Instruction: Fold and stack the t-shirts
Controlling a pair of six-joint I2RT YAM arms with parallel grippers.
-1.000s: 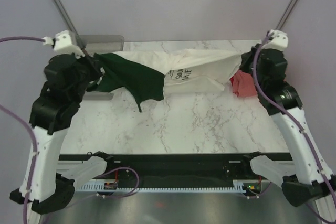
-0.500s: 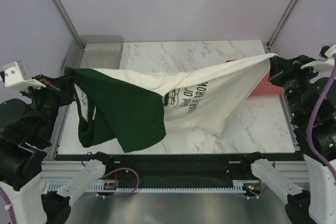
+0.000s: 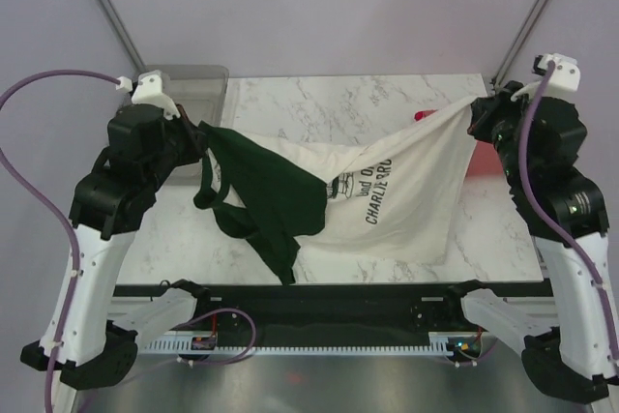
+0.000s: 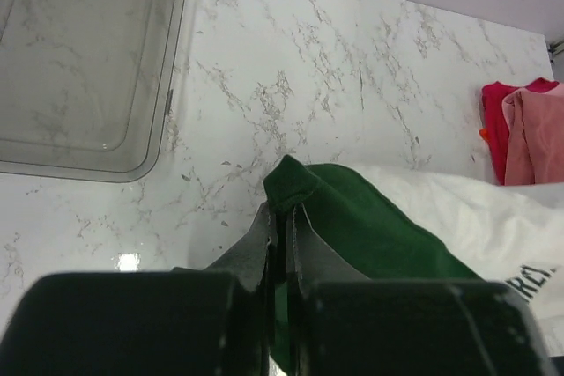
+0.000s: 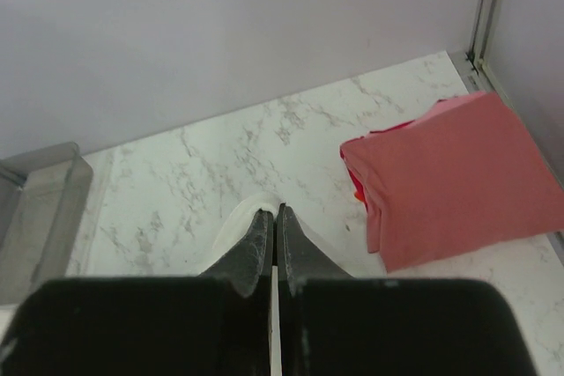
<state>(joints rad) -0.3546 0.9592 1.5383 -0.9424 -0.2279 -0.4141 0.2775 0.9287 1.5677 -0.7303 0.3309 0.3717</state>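
Observation:
The cream-white t-shirt (image 3: 387, 186) with dark green sleeves and black lettering hangs stretched in the air between both arms above the marble table. My left gripper (image 3: 198, 134) is shut on a green part of it (image 4: 326, 213). My right gripper (image 3: 476, 115) is shut on a cream edge (image 5: 242, 217) at the shirt's other end. A green sleeve (image 3: 271, 210) droops toward the table's front. The coral-red t-shirt (image 5: 441, 178) lies folded at the far right of the table, mostly hidden behind the right arm in the top view.
A clear grey plastic bin (image 3: 184, 79) stands at the table's back left corner, also in the left wrist view (image 4: 79, 59). Frame posts rise at both back corners. The marble table (image 3: 338, 103) shows bare behind the held shirt.
Both arms have moved a little to the right, carrying the stretched shirt with them. The shirt now hangs lower and nearer the front, its green sleeve dangling lower in the middle.

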